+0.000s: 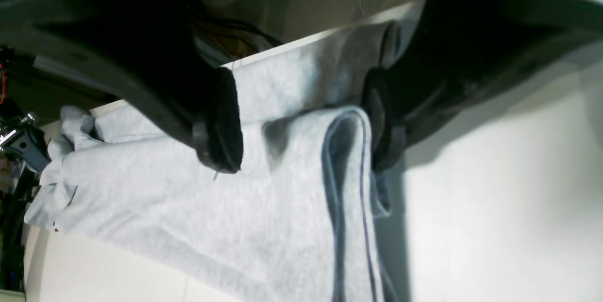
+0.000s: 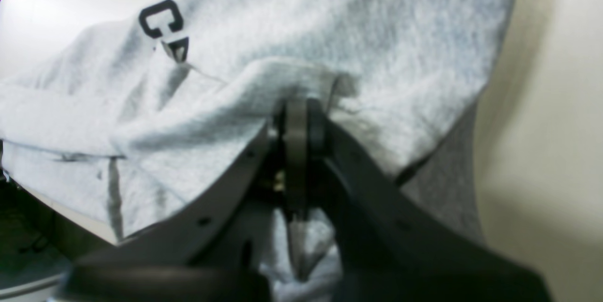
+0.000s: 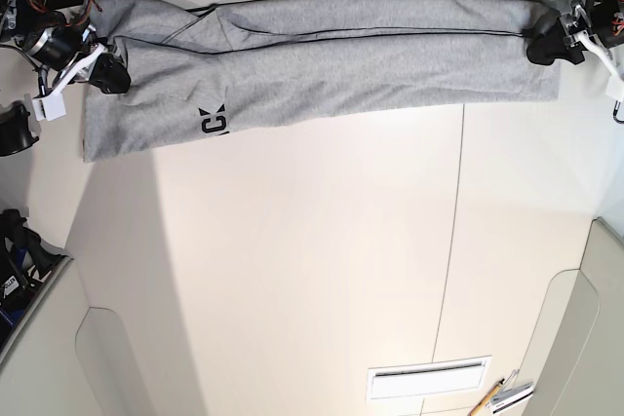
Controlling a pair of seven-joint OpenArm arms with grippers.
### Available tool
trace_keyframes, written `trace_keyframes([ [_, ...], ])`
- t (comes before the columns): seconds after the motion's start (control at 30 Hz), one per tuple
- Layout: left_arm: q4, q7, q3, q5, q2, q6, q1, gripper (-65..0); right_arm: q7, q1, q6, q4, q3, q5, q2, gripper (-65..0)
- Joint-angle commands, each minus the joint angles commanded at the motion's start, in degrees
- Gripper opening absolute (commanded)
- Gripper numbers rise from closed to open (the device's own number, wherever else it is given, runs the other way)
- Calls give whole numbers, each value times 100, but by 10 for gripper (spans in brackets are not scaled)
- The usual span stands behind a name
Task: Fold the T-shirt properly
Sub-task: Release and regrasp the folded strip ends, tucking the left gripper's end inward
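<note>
I see one shirt [image 3: 331,51], long axis left–right along top edge; right gripper [image 2: 296,104] clamps it, left gripper [image 1: 301,118] jaws apart.

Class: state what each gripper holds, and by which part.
Right gripper: shut on a fold at one end of the T-shirt. Left gripper: open astride the other end, holding nothing.

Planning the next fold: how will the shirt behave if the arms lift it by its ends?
Likely floppy: the T-shirt already lies in soft creases and rolled edges. Stretched long between the right gripper and the open left gripper, its middle would probably sag. Its knit looks grippy, so slipping seems unlikely.
</note>
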Motion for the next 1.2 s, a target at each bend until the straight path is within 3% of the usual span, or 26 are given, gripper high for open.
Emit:
trace_keyframes([
  [0.13, 0, -2, 0, 22, 0, 0, 2, -256, 0, 0, 0, 0, 0, 129, -2, -650],
  [0.23, 0, -85, 0, 39, 0, 0, 2, -485, -7, 0, 0, 0, 0, 210, 0, -650],
  [0.3, 0, -317, 0, 153, 0, 0, -2, -581, -13, 2, 0, 0, 0, 223, -2, -650],
  [0.37, 0, -562, 0, 575, 0, 0, -22, -650, -15, 0, 0, 2, 0, 389, 0, -650],
  [0.47, 0, -750, 0, 1097, 0, 0, -33, -650, -20, 2, 2, 59, 0, 544, 0, -650],
  [0.67, 31, -702, 0, 1414, -11, 0, -210, -650, -195, 0, 2, 505, 24, 678, 0, -650],
  [1.0, 1633, -223, -125, 1410, -192, 0, -203, -650, -297, 0, 2, 793, 28, 590, 0, -650],
  [1.2, 1762, -203, -125, 1421, -190, 0, -166, -650, -295, 0, 2, 793, 28, 592, 0, -650],
])
